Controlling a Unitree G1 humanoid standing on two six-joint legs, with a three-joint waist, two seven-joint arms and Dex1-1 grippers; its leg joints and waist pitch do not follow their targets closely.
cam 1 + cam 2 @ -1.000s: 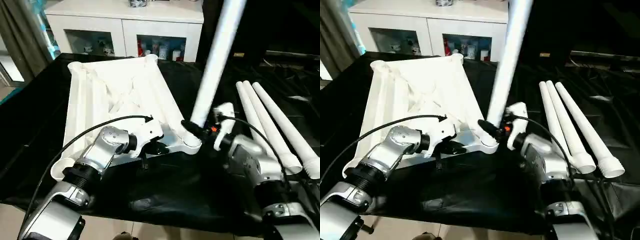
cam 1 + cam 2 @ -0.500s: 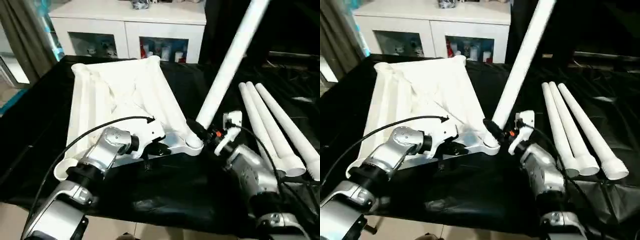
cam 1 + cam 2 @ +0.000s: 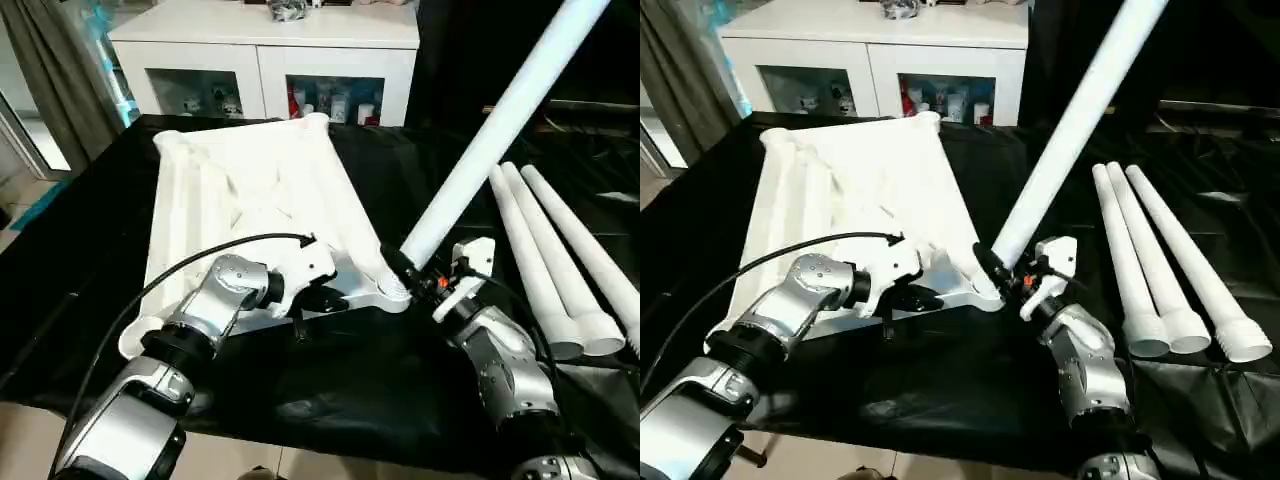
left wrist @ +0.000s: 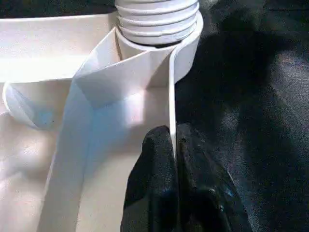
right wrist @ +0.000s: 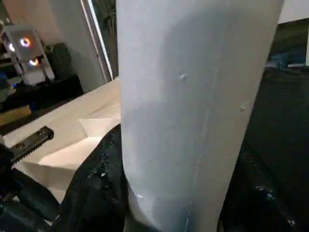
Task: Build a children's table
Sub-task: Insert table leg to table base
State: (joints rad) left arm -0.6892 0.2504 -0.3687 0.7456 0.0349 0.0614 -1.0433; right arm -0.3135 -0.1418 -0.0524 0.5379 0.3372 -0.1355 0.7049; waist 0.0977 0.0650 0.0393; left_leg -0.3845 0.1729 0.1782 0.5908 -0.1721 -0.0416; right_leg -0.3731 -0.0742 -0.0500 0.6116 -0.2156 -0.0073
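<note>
The children's table lies in parts on the black-draped work table. Its white tabletop [image 3: 240, 190] rests upside down with the ribbed underside up. My left gripper [image 3: 318, 297] is shut on the thin near rim [image 4: 171, 96], close to the near right corner socket [image 4: 159, 53]. One white leg [image 3: 490, 130] has its threaded end [image 4: 157, 14] in that socket and leans up to the right. Around its lower part my right gripper [image 3: 408, 270] is shut, with black fingers [image 5: 96, 183] on both sides of the tube [image 5: 193, 96]. Three more legs [image 3: 545, 260] lie side by side at the right.
A white cabinet [image 3: 270, 40] with glass doors stands behind the work table, and a curtain [image 3: 50, 70] hangs at the far left. The black cloth [image 3: 350, 380] runs to the near edge in front of the tabletop. A black cable [image 3: 200, 260] loops over my left forearm.
The leg in the corner socket has tipped from nearly upright to a clear lean to the right, and my right wrist has turned with it. My left gripper kept its hold on the rim.
</note>
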